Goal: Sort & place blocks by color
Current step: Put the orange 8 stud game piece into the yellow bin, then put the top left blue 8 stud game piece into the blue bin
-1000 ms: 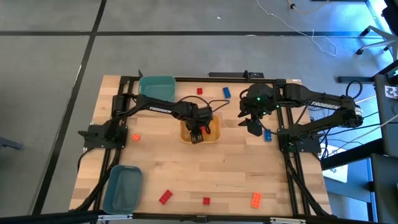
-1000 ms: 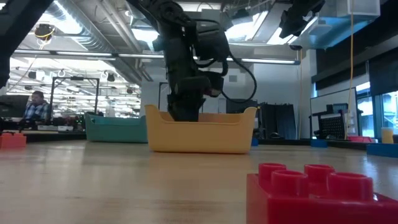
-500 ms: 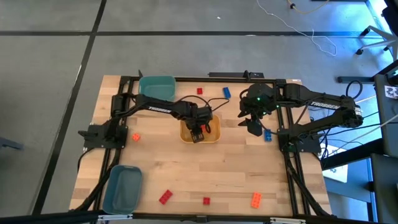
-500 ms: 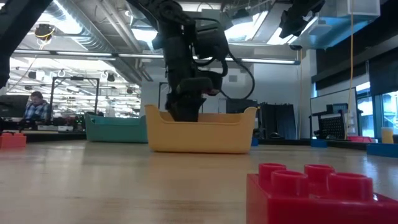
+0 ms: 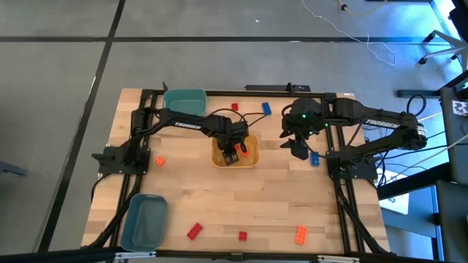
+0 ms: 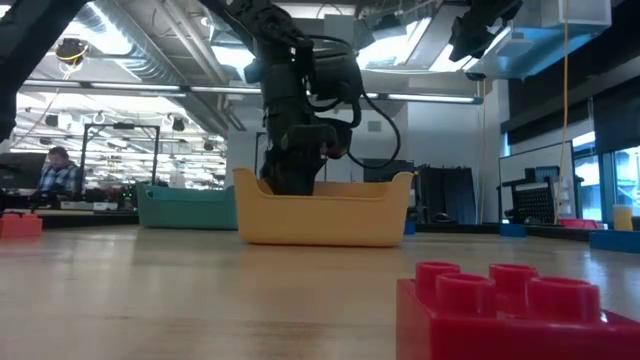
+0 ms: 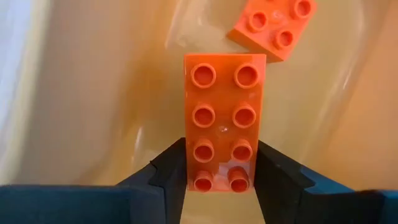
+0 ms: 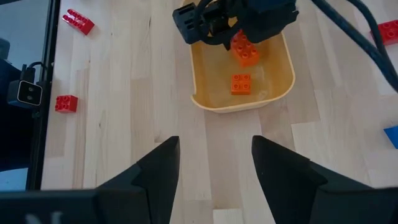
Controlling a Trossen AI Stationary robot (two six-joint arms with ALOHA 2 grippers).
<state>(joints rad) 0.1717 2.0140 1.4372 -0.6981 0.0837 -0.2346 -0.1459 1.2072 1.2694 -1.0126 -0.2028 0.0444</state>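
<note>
My left gripper (image 5: 232,151) reaches down into the yellow-orange bin (image 5: 252,162) at the table's middle and is shut on an oblong orange brick (image 7: 224,118). A square orange brick (image 8: 241,83) lies on the bin's floor beside it. My right gripper (image 5: 298,150) hangs open and empty above the table, right of the bin; its own view (image 8: 216,146) shows the gap between its fingers. Loose bricks lie about: red (image 5: 235,107) and blue (image 5: 267,109) at the far side, orange (image 5: 159,161) at the left, blue (image 5: 315,158) at the right. My left gripper pinches the oblong orange brick by its two long sides (image 7: 194,163), near one end, between its two fingers (image 7: 169,167). The fingers lie across the brick and come from above into the bin. The studded top faces the wrist camera. I cannot tell whether the brick's free end (image 7: 225,65) touches the bin's floor.
A teal bin (image 5: 184,101) stands at the far left, a blue bin (image 5: 144,220) at the near left. Two red bricks (image 5: 194,231) (image 5: 243,236) and an orange one (image 5: 300,234) lie near the front edge; one red brick looms close in the low view (image 6: 510,310).
My left gripper has shifted a little inside the yellow-orange bin, still shut on the oblong orange brick.
</note>
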